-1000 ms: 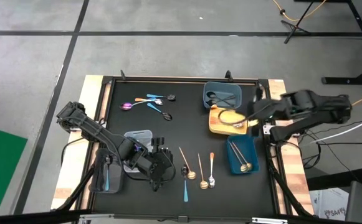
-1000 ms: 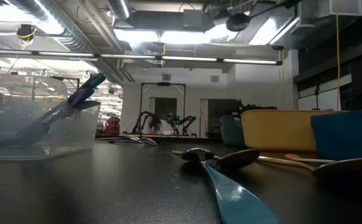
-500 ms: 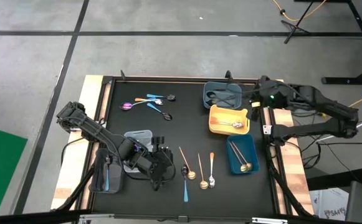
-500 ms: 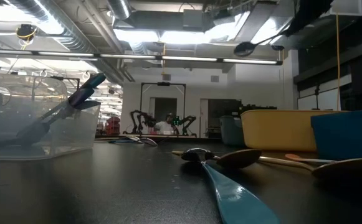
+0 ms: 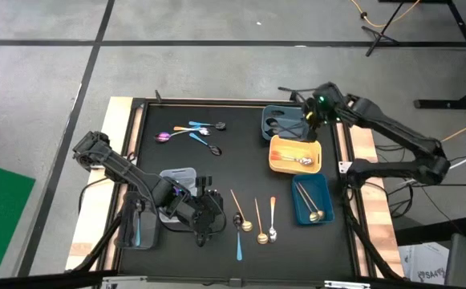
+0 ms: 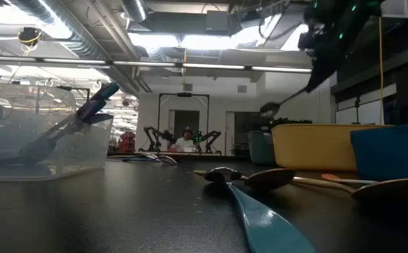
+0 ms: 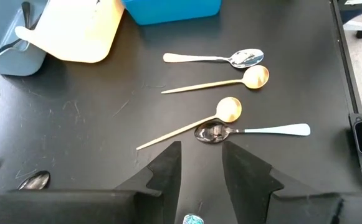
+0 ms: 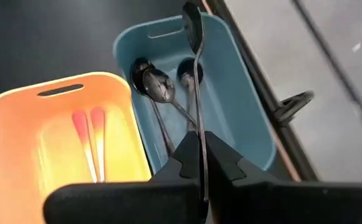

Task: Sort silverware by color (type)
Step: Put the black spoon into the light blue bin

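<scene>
My right gripper hangs over the grey-blue tray at the far right, shut on a dark spoon. The spoon's bowl sticks out ahead of the fingers. Several dark spoons lie in that tray. My left gripper stands open near the front edge. Just ahead of it on the mat lie a dark-bowled spoon with a pale blue handle, two gold spoons and a silver one. My right gripper pinches the dark spoon's thin handle between its two fingers. The fingers slant down from the table's right side, and the handle runs along them. The spoon is lifted clear, its bowl out front above the grey-blue tray.
A yellow tray holding spoons and a blue tray sit near the right edge. A clear tray and a grey tray stand beside the left arm. More spoons lie at the far left.
My right gripper has swung from above the yellow tray toward the far edge, sinking as it went. It now hangs over the grey-blue tray. It has stayed shut on the dark spoon, which has come down with it.
</scene>
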